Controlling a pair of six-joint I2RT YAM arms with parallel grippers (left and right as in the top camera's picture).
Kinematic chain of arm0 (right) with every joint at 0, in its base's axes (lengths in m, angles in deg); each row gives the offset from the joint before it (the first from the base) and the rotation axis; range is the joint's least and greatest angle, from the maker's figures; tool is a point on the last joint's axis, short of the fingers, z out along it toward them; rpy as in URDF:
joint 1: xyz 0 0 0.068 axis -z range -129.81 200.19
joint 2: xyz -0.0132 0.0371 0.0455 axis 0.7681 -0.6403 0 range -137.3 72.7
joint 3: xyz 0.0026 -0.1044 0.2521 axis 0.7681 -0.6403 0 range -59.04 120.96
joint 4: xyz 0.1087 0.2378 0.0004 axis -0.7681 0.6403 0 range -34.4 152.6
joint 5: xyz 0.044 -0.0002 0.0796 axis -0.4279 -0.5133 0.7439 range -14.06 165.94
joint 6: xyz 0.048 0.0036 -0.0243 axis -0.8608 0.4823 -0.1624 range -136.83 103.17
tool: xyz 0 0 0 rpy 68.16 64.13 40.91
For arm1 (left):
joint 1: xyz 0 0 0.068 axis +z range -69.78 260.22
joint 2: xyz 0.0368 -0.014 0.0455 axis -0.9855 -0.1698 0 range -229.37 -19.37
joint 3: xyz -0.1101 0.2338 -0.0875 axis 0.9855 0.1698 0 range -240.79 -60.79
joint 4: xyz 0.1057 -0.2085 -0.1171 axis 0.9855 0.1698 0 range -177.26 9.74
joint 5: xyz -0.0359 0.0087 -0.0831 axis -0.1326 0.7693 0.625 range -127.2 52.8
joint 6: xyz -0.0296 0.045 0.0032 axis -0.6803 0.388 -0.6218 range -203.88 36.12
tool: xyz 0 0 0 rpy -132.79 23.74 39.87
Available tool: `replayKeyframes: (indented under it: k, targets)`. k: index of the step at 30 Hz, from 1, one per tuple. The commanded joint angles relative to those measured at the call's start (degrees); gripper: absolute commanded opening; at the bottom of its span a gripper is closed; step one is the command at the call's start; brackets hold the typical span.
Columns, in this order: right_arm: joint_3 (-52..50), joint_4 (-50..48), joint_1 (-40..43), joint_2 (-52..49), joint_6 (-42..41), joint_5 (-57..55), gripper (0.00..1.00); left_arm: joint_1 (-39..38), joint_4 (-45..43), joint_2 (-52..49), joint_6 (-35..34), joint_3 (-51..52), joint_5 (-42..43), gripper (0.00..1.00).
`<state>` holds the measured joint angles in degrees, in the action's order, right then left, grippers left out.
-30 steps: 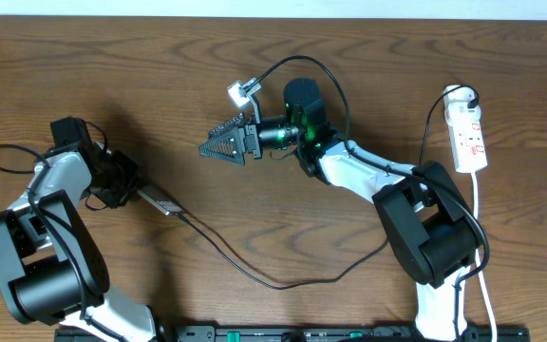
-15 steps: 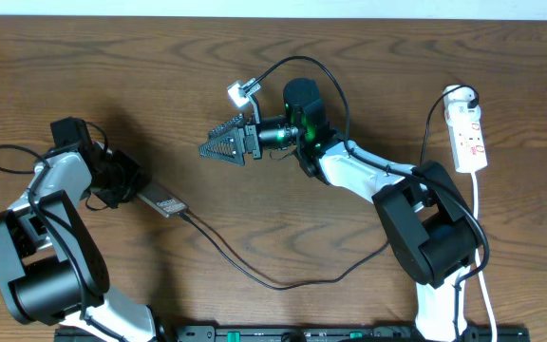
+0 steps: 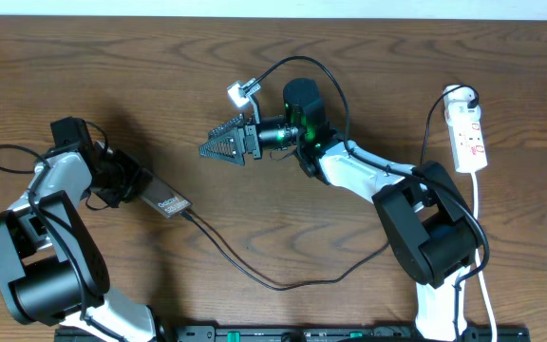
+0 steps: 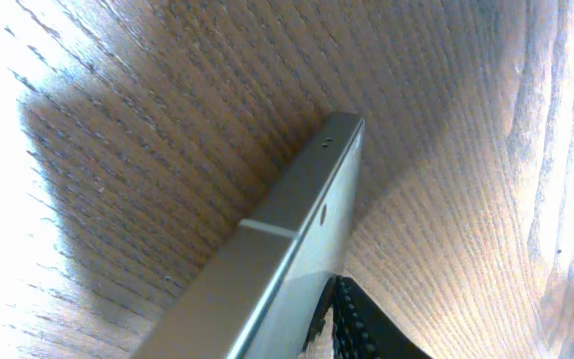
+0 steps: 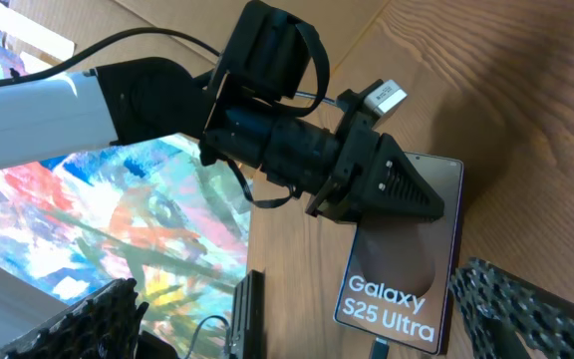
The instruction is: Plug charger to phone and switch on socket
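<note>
A dark brown wooden table [image 3: 349, 57] fills the overhead view, with one arm at each side. The phone [image 3: 166, 201] is tilted up on its long side edge and angled on the left part of the table, one end at the tip of the left gripper [image 3: 131, 186]. In the right wrist view its screen faces the camera, with white "Galaxy S25 Ultra" lettering near the lower edge, and the left gripper's black tip sits over the opposite end. The left wrist view shows only the phone's metal side edge close up and one ribbed finger [image 4: 362, 324] just beside it. I cannot tell whether those jaws are clamped on the phone or slack around it. The charger [image 3: 273, 284] runs as a thin black line from the phone's other end, sags toward the front edge of the table and climbs again under the right arm. Its plug tip [image 5: 379, 349] meets the middle of the phone's lower edge and seems to be seated there, though the picture cuts it off. The right gripper [image 3: 205, 149] hangs above the middle of the table, pointing toward the phone, jaws spread wide and holding nothing. The socket [image 3: 469, 133] lies at the far right, well apart from both grippers, its white cord [image 3: 480, 204] trailing toward the front edge.
</note>
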<state>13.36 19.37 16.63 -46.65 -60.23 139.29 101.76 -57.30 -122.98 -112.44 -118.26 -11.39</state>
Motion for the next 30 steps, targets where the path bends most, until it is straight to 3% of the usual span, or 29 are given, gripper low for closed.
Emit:
replayKeyframes:
  k: [1,30]
  targets:
    - [1.0,0.0,-0.4,0.9,0.8,0.2,0.99,-0.1,0.8,-0.3,0.0,1.0,-1.2,0.35]
    - [1.0,0.0,-0.5,0.9,0.9,0.2,0.99,-0.1,1.9,-0.3,0.4,1.0,-1.2,0.41]
